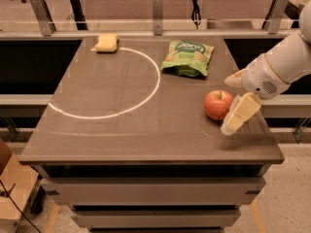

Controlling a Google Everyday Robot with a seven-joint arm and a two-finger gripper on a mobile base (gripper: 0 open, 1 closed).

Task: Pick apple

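Note:
The red-orange apple [217, 104] with a short dark stem stands upright on the right part of the dark table [121, 130]. My gripper [229, 104] comes in from the right on a white arm and sits just right of the apple, low over the table. It is open. One yellowish finger [240, 113] points down-left in front of the apple's right side. The other finger [234, 78] shows behind the apple to its right. The apple rests on the table and is not gripped.
A green snack bag [187, 58] lies behind the apple. A yellow sponge [107, 42] lies at the far left corner. A white circle line [146, 98] is drawn on the tabletop. The table's right edge [272, 130] is close to my gripper.

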